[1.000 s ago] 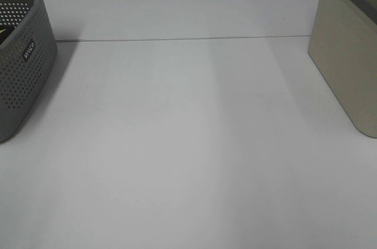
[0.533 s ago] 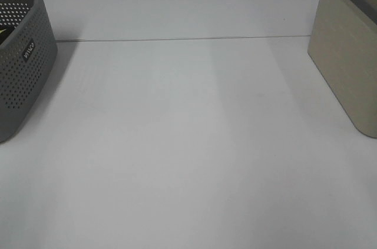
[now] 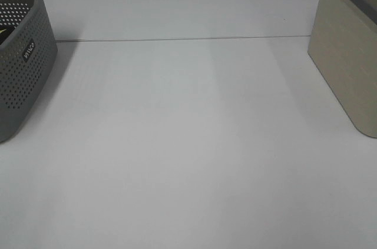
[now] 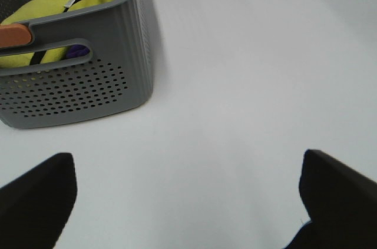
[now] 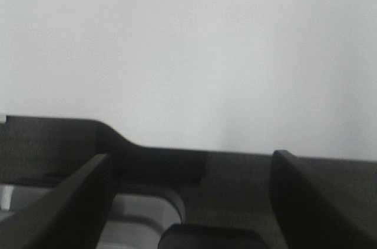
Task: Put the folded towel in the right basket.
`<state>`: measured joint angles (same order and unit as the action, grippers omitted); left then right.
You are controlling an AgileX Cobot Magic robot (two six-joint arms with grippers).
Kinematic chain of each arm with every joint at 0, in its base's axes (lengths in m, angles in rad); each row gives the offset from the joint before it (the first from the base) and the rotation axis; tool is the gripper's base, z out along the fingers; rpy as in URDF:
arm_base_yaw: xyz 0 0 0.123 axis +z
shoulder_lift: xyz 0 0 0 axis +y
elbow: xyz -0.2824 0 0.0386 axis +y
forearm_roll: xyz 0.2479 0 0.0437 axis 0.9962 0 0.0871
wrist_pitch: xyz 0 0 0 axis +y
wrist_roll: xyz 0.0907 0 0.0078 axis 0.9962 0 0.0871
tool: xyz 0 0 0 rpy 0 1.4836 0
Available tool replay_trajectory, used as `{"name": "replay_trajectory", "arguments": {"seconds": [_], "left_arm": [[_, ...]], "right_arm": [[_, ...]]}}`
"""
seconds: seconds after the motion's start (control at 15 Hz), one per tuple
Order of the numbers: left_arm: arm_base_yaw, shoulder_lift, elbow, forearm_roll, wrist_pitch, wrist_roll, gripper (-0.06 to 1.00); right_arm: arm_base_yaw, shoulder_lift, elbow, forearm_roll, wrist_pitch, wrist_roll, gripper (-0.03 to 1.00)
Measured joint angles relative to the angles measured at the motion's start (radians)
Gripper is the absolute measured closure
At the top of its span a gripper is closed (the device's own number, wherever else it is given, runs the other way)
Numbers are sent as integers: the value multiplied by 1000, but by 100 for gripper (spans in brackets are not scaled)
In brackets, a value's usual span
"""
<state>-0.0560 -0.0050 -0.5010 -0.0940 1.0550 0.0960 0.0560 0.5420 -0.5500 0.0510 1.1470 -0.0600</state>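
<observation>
The right basket (image 3: 347, 49) is beige with a dark grey rim and stands at the table's right edge. The left basket (image 3: 20, 60) is grey and perforated; in the left wrist view (image 4: 106, 66) it holds yellow cloth (image 4: 56, 5) and some purple and blue cloth. I cannot pick out a folded towel. My left gripper (image 4: 188, 202) is open and empty over the bare table beside the grey basket. My right gripper (image 5: 188, 202) is open and empty, its fingers (image 5: 65, 202) over a dark grey edge. Neither gripper shows in the exterior high view.
The white table (image 3: 188, 143) runs between the two baskets, with a seam (image 3: 177, 39) across its far part. An orange patch (image 4: 15, 35) sits on the grey basket's rim. The white table top fills most of the right wrist view.
</observation>
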Motion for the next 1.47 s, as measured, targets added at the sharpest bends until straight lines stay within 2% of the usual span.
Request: {"name": "replay_trajectory", "arguments": {"seconds": [0.47,1.47], "left_arm": [[0,0,0,0,0,0,-3],[0,0,0,0,0,0,-3]], "right_arm": [[0,-519,40,7,-75,-49,27],[-3,-548,43,32,-79,-49,27]]}}
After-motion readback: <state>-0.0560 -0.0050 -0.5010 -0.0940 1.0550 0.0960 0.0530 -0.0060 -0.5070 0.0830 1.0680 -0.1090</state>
